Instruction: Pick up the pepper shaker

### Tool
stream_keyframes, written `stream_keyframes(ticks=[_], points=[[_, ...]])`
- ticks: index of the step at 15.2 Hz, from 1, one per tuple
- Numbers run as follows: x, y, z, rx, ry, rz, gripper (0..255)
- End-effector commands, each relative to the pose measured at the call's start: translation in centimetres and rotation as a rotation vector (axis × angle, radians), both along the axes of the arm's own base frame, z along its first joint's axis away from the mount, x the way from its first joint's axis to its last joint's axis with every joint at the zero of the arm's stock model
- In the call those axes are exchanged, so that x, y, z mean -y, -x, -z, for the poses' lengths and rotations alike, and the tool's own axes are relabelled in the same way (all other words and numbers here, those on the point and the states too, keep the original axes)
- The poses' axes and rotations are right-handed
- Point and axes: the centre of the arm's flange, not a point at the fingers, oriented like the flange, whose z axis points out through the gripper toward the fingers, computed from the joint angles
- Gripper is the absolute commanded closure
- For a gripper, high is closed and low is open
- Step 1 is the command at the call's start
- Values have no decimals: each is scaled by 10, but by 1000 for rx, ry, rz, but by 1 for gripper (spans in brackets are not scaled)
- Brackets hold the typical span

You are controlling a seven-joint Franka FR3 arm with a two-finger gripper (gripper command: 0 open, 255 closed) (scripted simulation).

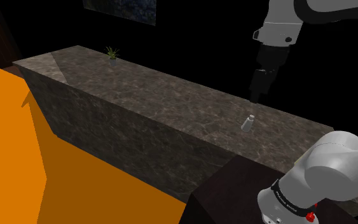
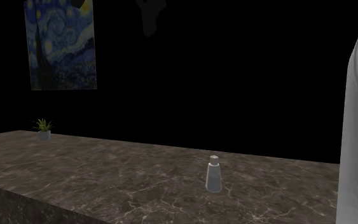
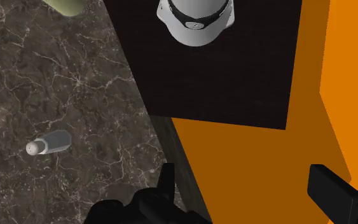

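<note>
Hand: my gripper point(image 1: 256, 95) hangs point-down above the marble counter point(image 1: 139, 83), clear of its surface. In the wrist view the gripper point(image 3: 244, 184) is spread wide, its two black fingers point(image 3: 329, 188) well apart with nothing between them but the orange floor point(image 3: 247, 165) and the counter's edge. Holding nothing.

Pepper shaker point(image 1: 248, 122): on the counter, near the end closest to my stand point(image 1: 234, 191). In the shoulder view it sits below the gripper and a little to the left, apart from it. In the second exterior view the shaker point(image 2: 214, 174) stands upright and alone on the stone, with a pale grey tapering body and a lighter cap. In the wrist view the shaker point(image 3: 49, 143) lies off to one side of the fingers, outside the gap, cap end showing small holes.

Surroundings: the counter is dark brown stone with pale veining, a long block running away from the stand. At its far end is a small potted plant point(image 1: 112, 55) — green spiky leaves in a grey pot point(image 2: 43, 128). A swirling blue night-sky painting point(image 2: 61, 44) hangs above that end. Behind the counter is a black area. The wrist view looks back at the dark top of the stand point(image 3: 222, 76) with my white base point(image 3: 196, 19) on it.
</note>
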Motion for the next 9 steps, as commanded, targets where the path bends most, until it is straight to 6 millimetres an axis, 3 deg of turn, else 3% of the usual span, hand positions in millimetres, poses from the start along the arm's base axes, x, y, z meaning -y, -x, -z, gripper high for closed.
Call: stream_keyframes(ticks=[1, 9], points=[[0, 0, 0, 0, 0, 0, 0], [83, -3, 66, 61, -12, 5, 0]])
